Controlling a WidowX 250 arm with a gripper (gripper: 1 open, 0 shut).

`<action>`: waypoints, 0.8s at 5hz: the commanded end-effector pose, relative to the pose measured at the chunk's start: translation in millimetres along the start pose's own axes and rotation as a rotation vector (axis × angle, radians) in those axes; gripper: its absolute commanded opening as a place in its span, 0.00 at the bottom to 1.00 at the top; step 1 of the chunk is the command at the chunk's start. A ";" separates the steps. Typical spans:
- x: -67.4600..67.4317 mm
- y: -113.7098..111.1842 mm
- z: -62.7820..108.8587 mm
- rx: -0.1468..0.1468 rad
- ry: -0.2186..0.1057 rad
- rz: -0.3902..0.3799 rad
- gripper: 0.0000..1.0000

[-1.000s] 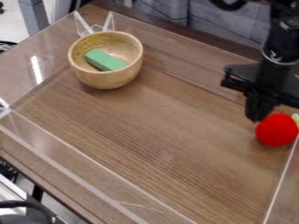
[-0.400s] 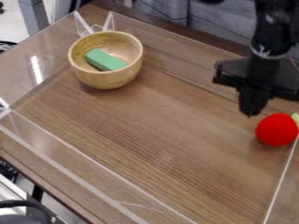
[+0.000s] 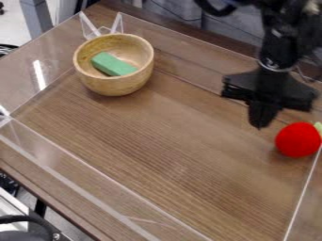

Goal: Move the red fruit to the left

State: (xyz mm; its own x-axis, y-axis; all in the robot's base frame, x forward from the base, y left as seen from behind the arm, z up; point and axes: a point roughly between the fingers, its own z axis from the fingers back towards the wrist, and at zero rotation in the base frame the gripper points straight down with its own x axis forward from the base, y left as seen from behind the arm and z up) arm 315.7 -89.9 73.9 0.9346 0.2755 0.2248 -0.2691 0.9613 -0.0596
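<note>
The red fruit [image 3: 298, 139] lies on the wooden table at the right edge, its pale green tip against the clear wall. My black gripper [image 3: 261, 120] hangs just left of the fruit and slightly above the table, fingers pointing down. Its jaws are shut with nothing between them, and a small gap separates it from the fruit.
A wooden bowl [image 3: 88, 75] with a green block [image 3: 115, 65] inside stands at the back left. Clear acrylic walls [image 3: 51, 160] ring the wooden table [image 3: 164, 141].
The gripper has moved left and slightly away from the red fruit. The fruit, bowl and block have stayed where they were.
</note>
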 end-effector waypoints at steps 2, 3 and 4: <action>16.5 -8.5 12.3 -0.020 -0.048 0.110 0.00; 15.3 -10.0 17.9 -0.019 -0.045 0.145 0.00; 18.4 -7.0 13.9 -0.020 -0.040 0.168 0.00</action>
State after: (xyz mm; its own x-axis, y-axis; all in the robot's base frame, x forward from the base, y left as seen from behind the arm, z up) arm 322.1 -90.9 74.4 0.8823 0.4236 0.2053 -0.4166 0.9057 -0.0784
